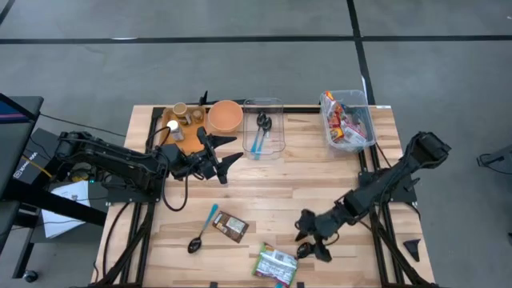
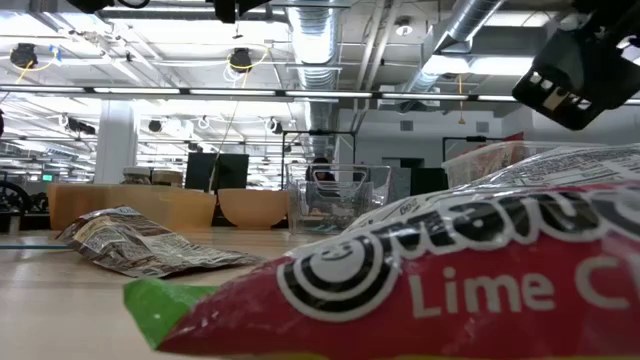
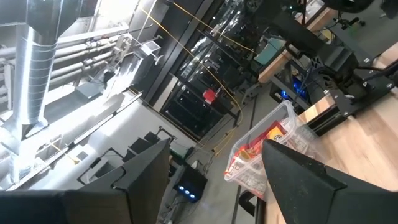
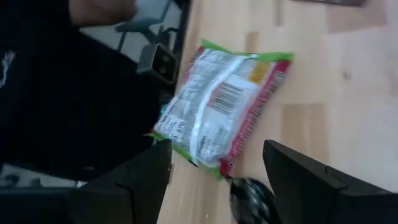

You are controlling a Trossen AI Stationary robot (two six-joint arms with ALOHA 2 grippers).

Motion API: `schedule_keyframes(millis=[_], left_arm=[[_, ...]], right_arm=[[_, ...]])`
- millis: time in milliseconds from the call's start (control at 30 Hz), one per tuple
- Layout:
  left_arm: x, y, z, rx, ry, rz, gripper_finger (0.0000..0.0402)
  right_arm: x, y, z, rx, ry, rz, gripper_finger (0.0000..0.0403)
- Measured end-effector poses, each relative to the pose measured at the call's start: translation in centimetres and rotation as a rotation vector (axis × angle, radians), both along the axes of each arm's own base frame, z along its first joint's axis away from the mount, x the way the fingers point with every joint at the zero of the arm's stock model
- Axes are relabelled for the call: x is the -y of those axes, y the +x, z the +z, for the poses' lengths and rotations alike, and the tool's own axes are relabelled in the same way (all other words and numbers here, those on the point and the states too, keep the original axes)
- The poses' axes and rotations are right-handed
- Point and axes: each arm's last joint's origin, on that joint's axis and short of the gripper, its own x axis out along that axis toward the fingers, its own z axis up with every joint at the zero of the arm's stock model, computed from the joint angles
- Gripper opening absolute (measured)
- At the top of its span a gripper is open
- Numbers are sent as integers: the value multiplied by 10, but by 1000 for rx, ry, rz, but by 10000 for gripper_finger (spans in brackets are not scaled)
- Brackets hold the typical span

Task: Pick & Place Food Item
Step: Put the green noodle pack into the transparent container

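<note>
Snack packet [image 4: 221, 106] lies flat at the table's near edge, green-and-red foil, and my right gripper [image 1: 310, 238] hovers just beside it with fingers spread and nothing between them. I judge it light, crinkly and slippery, soft in the middle with air inside, so I'd pinch a crimped end seam or the long edge rather than the puffy belly. Left gripper [image 1: 220, 162] waits by the orange bowl [image 1: 225, 117], fingers parted too, empty.

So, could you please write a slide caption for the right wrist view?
Right gripper, jaws open, hovers above the green-and-red snack packet on the wooden table.
</note>
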Motion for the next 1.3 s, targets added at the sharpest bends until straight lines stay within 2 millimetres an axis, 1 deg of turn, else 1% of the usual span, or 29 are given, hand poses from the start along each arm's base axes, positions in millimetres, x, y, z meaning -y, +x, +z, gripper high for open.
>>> schedule_keyframes(millis=[133,300,367,433,533,633,700,800,967,1133,1300], left_arm=[[0,0,0,7,-17,-5,250],[0,0,0,7,-18,-5,250],[0,0,0,7,-18,-5,250],[0,0,0,7,-18,-5,250],[0,0,0,8,-20,-6,250],[0,0,0,14,-38,-10,250],[0,0,0,15,-38,-10,250],[0,0,0,15,-41,-11,250],[0,0,-1,9,-40,-13,250],[0,0,-1,8,-40,-13,250],[0,0,-1,8,-40,-13,250]], right_arm=[[-4,7,-7,57,-18,34,249],[4,24,-18,68,3,38,249],[9,33,-26,73,14,35,249],[13,39,-36,42,33,44,249],[15,52,-50,-17,66,71,249],[9,66,-60,-71,116,133,249],[5,73,-62,-93,157,185,249],[4,75,-59,-107,166,195,249],[3,79,-55,-116,192,165,249],[3,78,-60,-143,192,149,249],[3,79,-60,-154,200,117,249]])
